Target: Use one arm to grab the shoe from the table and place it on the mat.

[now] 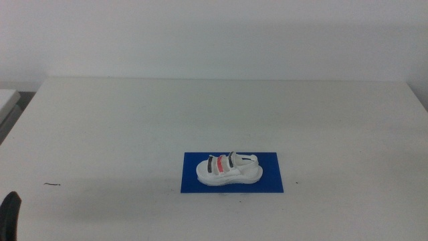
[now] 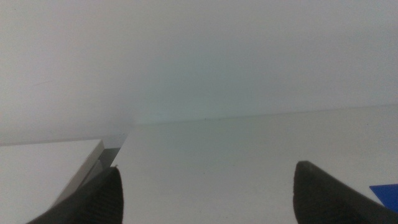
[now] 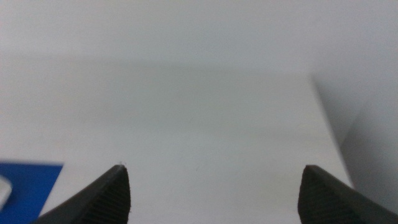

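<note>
The white shoe (image 1: 229, 168) with black, red and black straps lies on the dark blue mat (image 1: 231, 185) near the table's front middle. A corner of the mat shows in the left wrist view (image 2: 385, 194) and in the right wrist view (image 3: 28, 186), where a sliver of the shoe (image 3: 3, 190) sits at the frame's edge. My left gripper (image 2: 205, 199) is open and empty; a bit of it (image 1: 9, 214) shows at the bottom left of the middle view. My right gripper (image 3: 214, 199) is open and empty, out of the middle view.
The white table (image 1: 134, 120) stretches wide around the mat, with a small dark speck (image 1: 52, 185) at front left. A lighter surface (image 1: 7, 100) adjoins the table's far left edge. A white wall stands behind.
</note>
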